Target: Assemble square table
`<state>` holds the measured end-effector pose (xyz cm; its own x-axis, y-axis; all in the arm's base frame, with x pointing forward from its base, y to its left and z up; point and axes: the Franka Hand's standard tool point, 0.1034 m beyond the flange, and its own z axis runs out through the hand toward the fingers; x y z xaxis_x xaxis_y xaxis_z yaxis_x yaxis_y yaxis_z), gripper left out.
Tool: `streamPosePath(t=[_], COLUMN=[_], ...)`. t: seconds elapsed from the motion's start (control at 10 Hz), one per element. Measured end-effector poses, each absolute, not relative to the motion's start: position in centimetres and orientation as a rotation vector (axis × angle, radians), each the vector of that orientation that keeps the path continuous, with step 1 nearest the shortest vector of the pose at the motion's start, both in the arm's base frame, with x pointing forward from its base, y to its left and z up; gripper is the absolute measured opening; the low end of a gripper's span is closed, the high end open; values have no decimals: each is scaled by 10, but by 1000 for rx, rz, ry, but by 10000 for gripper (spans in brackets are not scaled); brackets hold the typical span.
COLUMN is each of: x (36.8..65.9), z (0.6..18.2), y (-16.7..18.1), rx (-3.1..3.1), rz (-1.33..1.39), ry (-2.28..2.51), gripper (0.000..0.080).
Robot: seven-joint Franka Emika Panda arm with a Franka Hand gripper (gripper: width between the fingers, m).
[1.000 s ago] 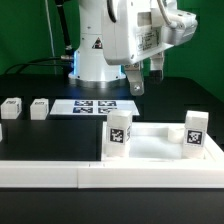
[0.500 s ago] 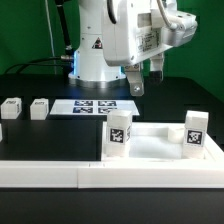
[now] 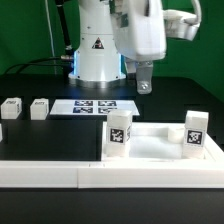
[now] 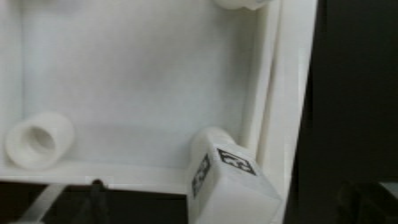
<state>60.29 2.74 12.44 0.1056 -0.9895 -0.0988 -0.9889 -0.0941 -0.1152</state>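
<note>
Plainly, the large white plastic square slab with its raised rim lay flat on the black desk, toward the exterior view's right and close to the camera. Two small white block legs stood upright on it, each showing a black-and-white tag. The first leg stood at the slab's end on the exterior view's left, and the second leg near its end on the exterior view's right. In the wrist view the slab's bare floor filled most of the picture, with a round corner socket standing up from it and a tagged leg just beside the rim. Whether that leg sat in a socket could not be told. Two more small white blocks rested on the desk, well apart from the slab on the exterior view's left: the outer block and the inner block, side by side and not touching. Beside them lay the marker board. A long white bar-shaped rail ran across the front, just before the slab. The gripper hung in the air behind the slab, its jaws spread wide and holding nothing, under the white robot arm
</note>
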Motion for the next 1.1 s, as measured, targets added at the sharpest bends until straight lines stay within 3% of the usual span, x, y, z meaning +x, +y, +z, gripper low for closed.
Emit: streamPosePath(t=[0.7,1.1], x=[589,561], z=[121,98], y=[35,17], rx=[-2709,-2987], rz=[-124,-208], ry=[1346,735], gripper=[649,649])
